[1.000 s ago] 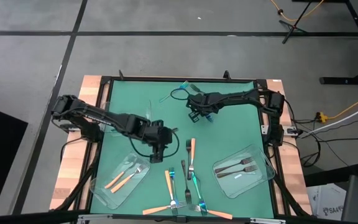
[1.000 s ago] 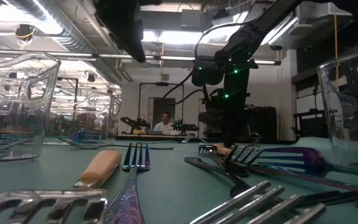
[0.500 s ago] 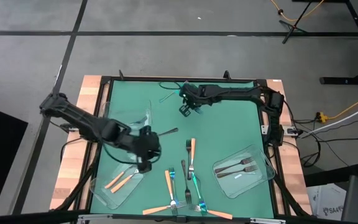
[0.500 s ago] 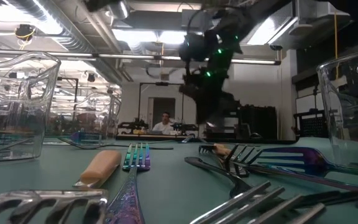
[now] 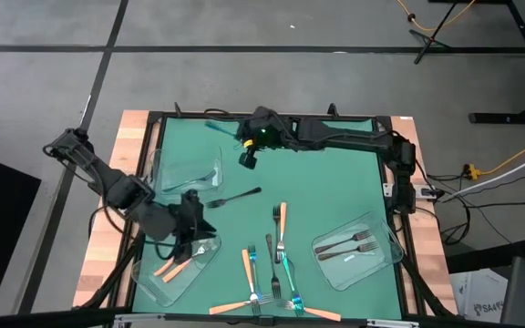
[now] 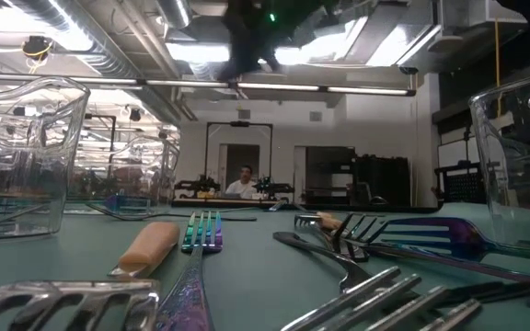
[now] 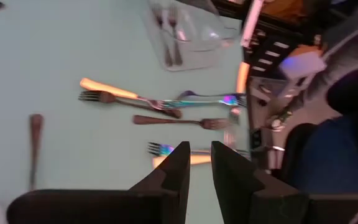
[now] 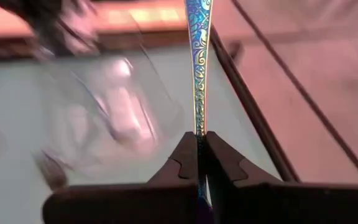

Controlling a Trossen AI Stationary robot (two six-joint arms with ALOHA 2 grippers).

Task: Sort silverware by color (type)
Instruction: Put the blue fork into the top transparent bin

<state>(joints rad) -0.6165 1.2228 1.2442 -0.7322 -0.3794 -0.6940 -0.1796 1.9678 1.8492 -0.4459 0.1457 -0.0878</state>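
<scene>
Right hand is pinched shut on a blue-teal fork, handle clamped between the fingers, long axis running straight out ahead of the hand. It sits high over the far-left part of the counter, just beside the far corner of the clear tray there. That tray looks like the drop spot: it lies below and to the left-arm side of the hand. My read: fork has to swing round so its length runs along the tray, not across the rim.

Left hand hovers over the near-left tray holding two orange forks. Fingers narrow, a slim gap, nothing visible between them in the left wrist view.

Other forks: one dark fork loose mid-counter, nearer the left hand; mixed orange and blue ones near the front edge; dark pair in the right tray.
</scene>
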